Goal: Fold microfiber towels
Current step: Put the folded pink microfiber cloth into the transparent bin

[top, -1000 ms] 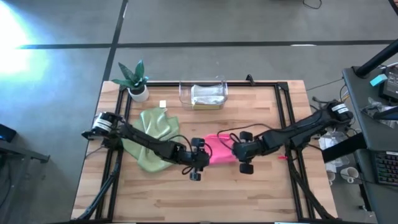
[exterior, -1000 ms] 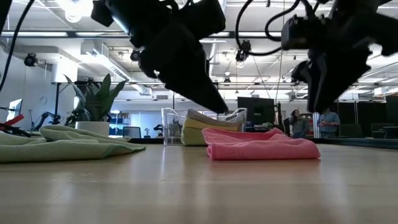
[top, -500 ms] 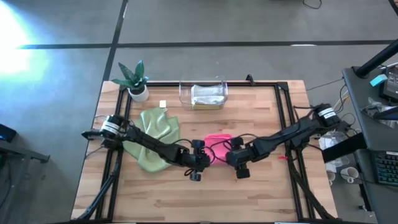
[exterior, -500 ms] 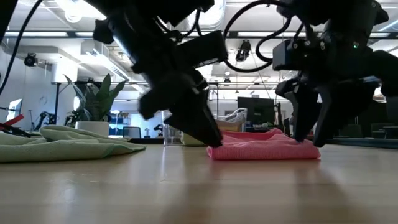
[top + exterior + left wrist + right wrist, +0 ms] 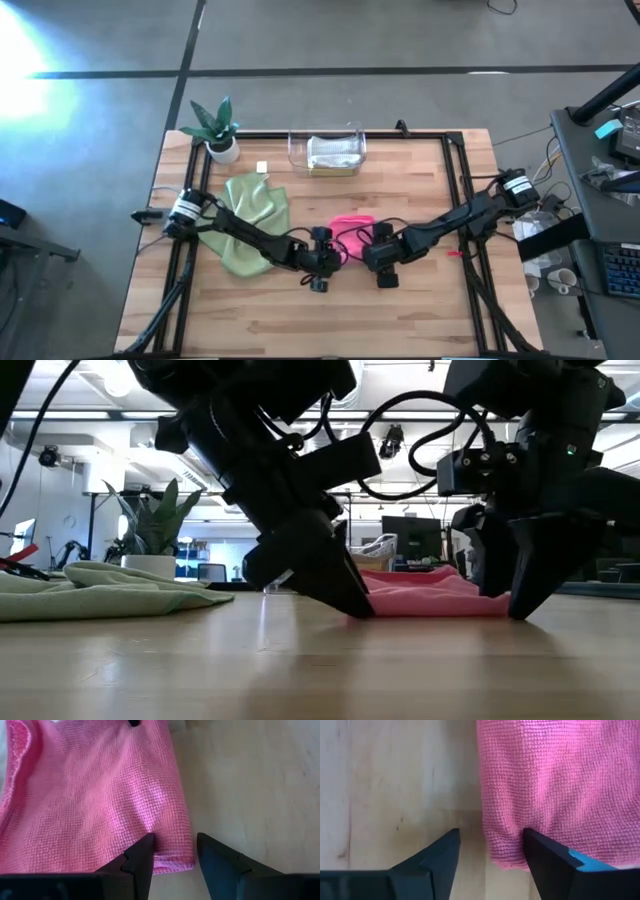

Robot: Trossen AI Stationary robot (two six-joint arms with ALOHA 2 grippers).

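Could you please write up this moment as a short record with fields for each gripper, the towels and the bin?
left gripper: open, straddling one near corner of the pink towel
right gripper: open, straddling the other near corner
green towel: crumpled, under the left arm
clear bin: table's far edge, holds folded towels
plant: far left corner

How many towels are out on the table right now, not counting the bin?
2. The pink towel lies folded at mid-table between both hands; the sage green towel lies spread toward the left. Folded cloths sit in the clear bin; some may be hidden.
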